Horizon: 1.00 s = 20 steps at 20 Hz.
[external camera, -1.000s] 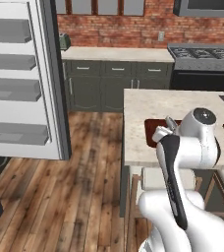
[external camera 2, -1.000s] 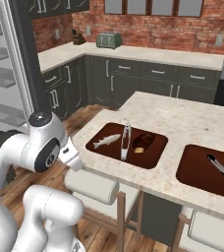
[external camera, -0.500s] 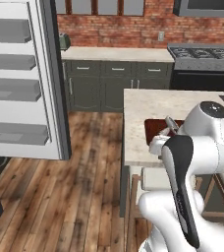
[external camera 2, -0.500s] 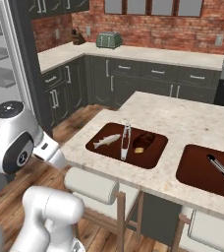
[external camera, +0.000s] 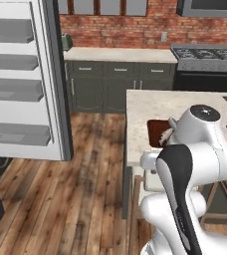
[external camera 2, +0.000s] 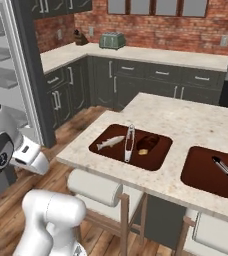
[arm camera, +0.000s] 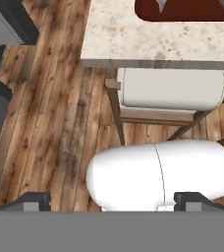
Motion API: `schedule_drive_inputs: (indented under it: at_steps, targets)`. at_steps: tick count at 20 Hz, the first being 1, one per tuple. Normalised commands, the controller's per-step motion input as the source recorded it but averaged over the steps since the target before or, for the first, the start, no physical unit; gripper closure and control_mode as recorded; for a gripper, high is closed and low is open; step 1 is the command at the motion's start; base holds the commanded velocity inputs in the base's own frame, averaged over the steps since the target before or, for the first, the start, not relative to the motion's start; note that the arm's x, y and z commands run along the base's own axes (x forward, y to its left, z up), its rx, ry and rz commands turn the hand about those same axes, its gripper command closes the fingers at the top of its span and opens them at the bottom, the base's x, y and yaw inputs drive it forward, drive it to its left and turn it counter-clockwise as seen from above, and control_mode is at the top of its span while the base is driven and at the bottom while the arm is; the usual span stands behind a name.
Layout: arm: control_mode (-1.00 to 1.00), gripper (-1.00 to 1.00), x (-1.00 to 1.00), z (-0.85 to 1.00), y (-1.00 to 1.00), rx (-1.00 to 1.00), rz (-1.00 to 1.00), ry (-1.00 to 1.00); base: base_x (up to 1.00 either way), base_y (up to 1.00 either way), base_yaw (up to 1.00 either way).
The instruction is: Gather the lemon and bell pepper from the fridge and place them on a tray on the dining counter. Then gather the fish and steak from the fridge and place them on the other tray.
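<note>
Gripper (arm camera: 112, 199) tips barely visible, fish (external camera 2: 110, 143) on tray (external camera 2: 158, 156), steak (external camera 2: 147, 142) indistinct

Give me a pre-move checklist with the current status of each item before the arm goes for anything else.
1. Hand free of any load: ok, nothing lies between the two fingertips, which stand wide apart.
2. Fish on a tray: ok, it lies in the near tray on the dining counter.
3. Steak on the same tray: ok, it lies right of the tongs.
4. Other tray loaded with lemon and bell pepper: not ok, it holds just a utensil.
5. Fridge open for reaching in: ok, the door stands open.
6. Lemon and bell pepper located: cannot tell.
</note>
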Motion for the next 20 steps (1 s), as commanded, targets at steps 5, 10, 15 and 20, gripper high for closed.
schedule_drive_inputs:
  at_steps: [5, 10, 15, 20]
  targets:
    - [1.0, -1.0, 0.0, 0.0, 0.0, 0.0, 0.0, 0.0, -0.72, 0.87, 0.19]
    - [1.0, -1.0, 0.0, 0.0, 0.0, 0.0, 0.0, 0.0, -0.29, 0.99, 0.25]
    - [1.0, -1.0, 0.0, 0.0, 0.0, 0.0, 0.0, 0.0, 0.21, 0.8, 0.27]
    - [1.0, -1.0, 0.0, 0.0, 0.0, 0.0, 0.0, 0.0, 0.39, 0.5, 0.32]
